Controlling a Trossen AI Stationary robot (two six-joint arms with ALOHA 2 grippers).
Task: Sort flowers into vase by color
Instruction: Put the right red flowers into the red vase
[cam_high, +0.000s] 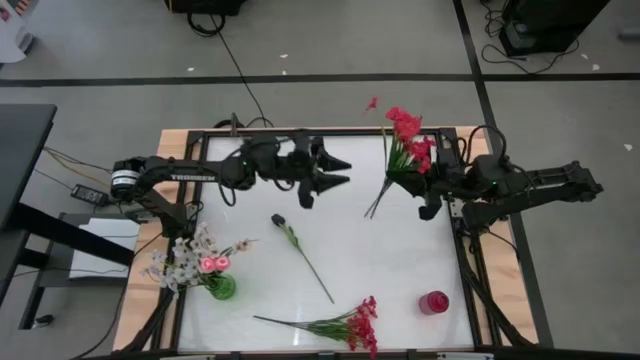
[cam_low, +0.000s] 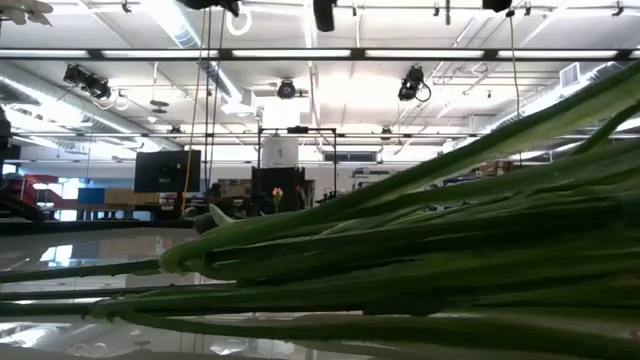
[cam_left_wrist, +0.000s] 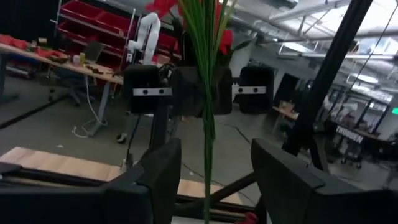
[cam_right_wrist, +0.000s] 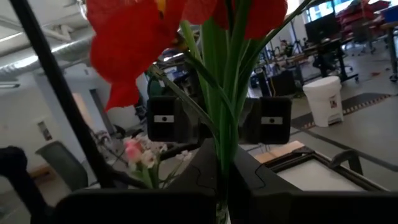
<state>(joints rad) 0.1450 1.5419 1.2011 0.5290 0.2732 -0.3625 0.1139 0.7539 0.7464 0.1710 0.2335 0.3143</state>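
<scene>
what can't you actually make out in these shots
- Low view: green stems lying close to the lens fill the lower right of the frame; the vases and both grippers are hidden.
- Left wrist view: the red spray has its blossoms cut off by the top edge.
- High view: the single stem's dark bud is too small to identify.

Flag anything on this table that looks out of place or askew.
The red vase stands empty while red flowers are elsewhere: one spray lies flat at the near edge, another bunch is clamped in the right gripper. A dark-budded stem lies loose mid-table. The green vase holds pale and pink blooms.
</scene>
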